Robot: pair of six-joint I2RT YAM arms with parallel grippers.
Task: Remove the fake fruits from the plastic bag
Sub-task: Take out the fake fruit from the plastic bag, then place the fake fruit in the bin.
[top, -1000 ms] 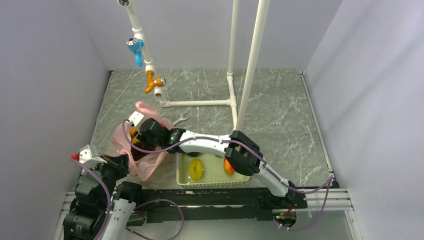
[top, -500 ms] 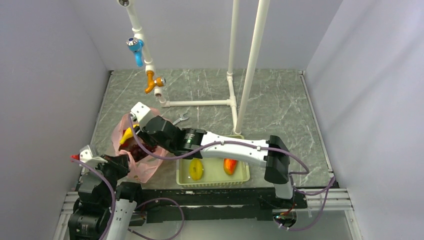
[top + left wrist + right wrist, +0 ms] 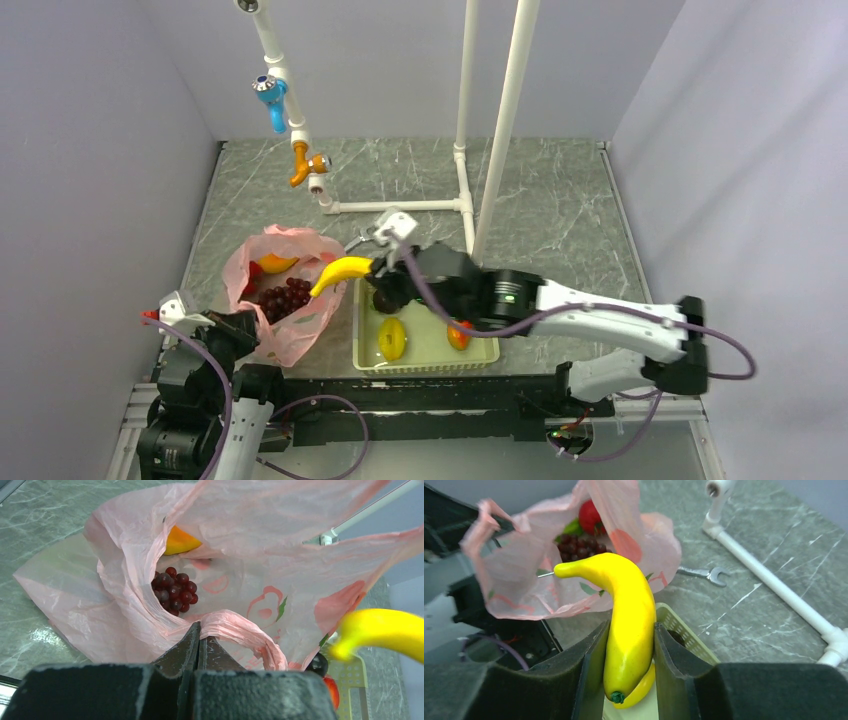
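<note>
The pink plastic bag (image 3: 290, 330) lies open at the table's near left. Inside it lie a dark purple grape bunch (image 3: 285, 297), a yellow-orange oval (image 3: 276, 264) and a red ball (image 3: 590, 516) beside a green piece (image 3: 572, 528). My left gripper (image 3: 198, 630) is shut on the bag's twisted handle (image 3: 240, 634). My right gripper (image 3: 630, 650) is shut on a yellow banana (image 3: 629, 610). In the top view the banana (image 3: 341, 271) hangs above the gap between bag and pale green basket (image 3: 490, 352).
The basket holds a yellow fruit (image 3: 392, 338), a red-orange fruit (image 3: 459, 335) and a dark round fruit (image 3: 384, 300). A metal wrench (image 3: 703, 573) lies right of the bag, by its back edge. A white pipe frame (image 3: 466, 150) stands at mid-table, with a tap (image 3: 306, 166) above the far left.
My right gripper has drawn out of the bag with the banana and swung right toward the basket. The bag's mouth now lies open to view. The left arm stays put.
</note>
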